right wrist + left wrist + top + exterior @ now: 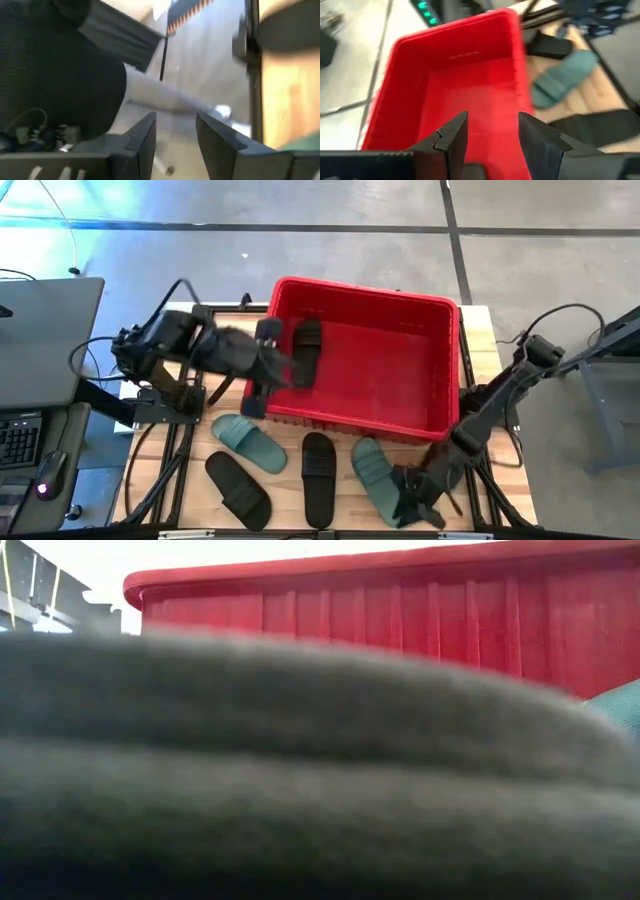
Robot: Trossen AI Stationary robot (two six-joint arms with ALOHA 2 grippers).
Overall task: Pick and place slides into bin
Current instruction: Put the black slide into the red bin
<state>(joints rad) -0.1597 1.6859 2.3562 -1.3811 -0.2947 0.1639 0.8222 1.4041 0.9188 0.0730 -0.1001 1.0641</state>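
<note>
Overhead, we see the red bin (400, 395) at the table's back with one black slide (306, 350) inside by its left wall. Our left gripper (272, 365) hovers over that wall, fingers apart and empty. Five slides lie in front: teal (248, 442), black (238, 488), black (319, 476), teal, and black beside our right gripper (420, 502), also parted.

No text, label, brand, number or sign can be read anywhere.

Grey concrete floor (300, 250) crossed by dark seams; a grey desk (40, 340) stands left.
</note>
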